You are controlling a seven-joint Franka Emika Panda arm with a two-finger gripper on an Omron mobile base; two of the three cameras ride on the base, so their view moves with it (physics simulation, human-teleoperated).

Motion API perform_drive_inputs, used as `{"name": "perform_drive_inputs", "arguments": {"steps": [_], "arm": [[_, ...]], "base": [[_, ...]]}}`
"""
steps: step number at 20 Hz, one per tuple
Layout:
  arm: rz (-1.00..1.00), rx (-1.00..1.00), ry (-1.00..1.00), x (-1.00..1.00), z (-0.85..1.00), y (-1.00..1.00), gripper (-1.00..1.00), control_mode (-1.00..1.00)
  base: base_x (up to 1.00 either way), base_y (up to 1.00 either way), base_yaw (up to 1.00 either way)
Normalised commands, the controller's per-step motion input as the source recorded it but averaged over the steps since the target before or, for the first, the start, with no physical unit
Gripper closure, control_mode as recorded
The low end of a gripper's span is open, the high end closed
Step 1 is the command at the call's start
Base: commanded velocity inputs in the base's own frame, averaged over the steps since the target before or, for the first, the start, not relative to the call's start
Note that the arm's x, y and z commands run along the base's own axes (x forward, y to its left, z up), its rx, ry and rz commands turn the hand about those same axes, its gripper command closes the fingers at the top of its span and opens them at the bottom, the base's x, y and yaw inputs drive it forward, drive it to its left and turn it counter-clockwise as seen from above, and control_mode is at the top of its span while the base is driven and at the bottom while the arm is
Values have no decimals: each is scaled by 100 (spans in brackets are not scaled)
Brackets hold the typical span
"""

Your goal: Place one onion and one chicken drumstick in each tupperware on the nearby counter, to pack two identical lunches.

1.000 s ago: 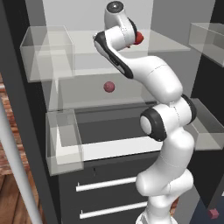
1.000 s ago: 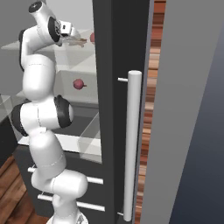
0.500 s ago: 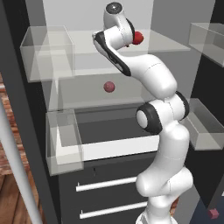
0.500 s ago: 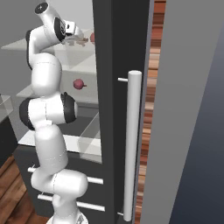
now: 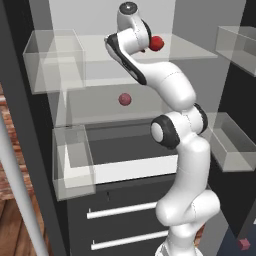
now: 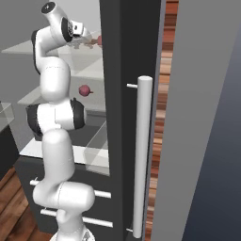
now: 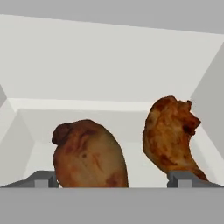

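In the hand view two orange-brown chicken drumsticks lie on a white fridge shelf, one (image 7: 89, 153) low between my fingertips and another (image 7: 171, 135) to the right, over the right fingertip (image 7: 183, 178). My gripper (image 7: 113, 179) is open, its jaws wide on either side of the left drumstick. In the base views my hand reaches to the upper shelf, the gripper (image 5: 147, 46) beside a bright red onion (image 5: 157, 43). A duller maroon onion (image 5: 124, 99) sits on the shelf below and also shows past my arm (image 6: 84, 90). The tupperware and the counter are out of view.
Clear fridge bins hang at the upper left (image 5: 52, 57), lower left (image 5: 75, 162) and on the right (image 5: 232, 145). The dark fridge door edge with its long silver handle (image 6: 141, 155) stands close on the right. Drawers with white handles (image 5: 125, 210) lie below.
The arm's elbow has swung a little left and the forearm stands straighter, while the hand stays at the upper shelf. The jaws remain open.
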Motion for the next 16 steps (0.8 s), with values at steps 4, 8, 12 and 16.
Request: {"name": "perform_drive_inputs", "arguments": {"steps": [4,8,12,16], "arm": [[0,0,9,-16,-48,0,100,-100],[0,0,4,-3,-25,0,100,-100],[0,0,-1,0,-4,0,100,-100],[0,0,-2,-33,-20,0,100,-100]], "base": [[0,0,0],[0,0,0],[0,0,0],[0,0,0]]}}
